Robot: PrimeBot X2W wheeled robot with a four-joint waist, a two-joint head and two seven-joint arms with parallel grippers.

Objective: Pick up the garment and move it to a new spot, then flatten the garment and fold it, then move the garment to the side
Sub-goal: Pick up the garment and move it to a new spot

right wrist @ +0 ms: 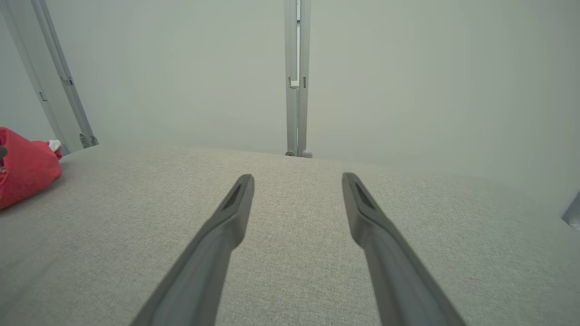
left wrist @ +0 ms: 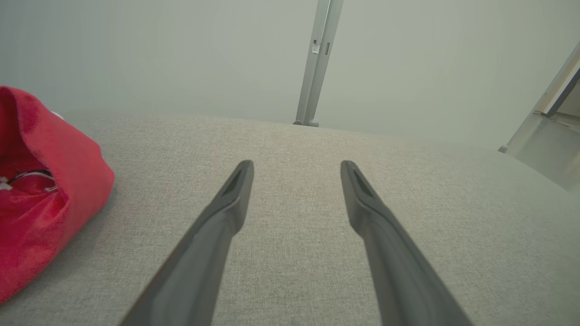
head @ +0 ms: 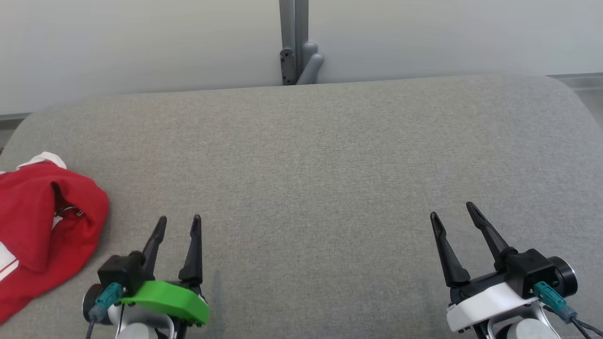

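Grey fabric table (head: pixel 330 141): the red garment (head: pixel 42 221) lay bunched at the frame's left edge, soft and light, likely floppy; its raised fold looked the best hold. My left gripper (head: pixel 179 218) and right gripper (head: pixel 451 210) stood spread, empty.

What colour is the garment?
The garment is red with white trim and stripes; the head view shows it best.

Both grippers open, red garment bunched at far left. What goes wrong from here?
1. The red garment lies by the grey surface's left end, partly cut off in the head view; it might slip off.
2. The left gripper hangs beside it; a leftward swing could snag the fingers in a loose fold.
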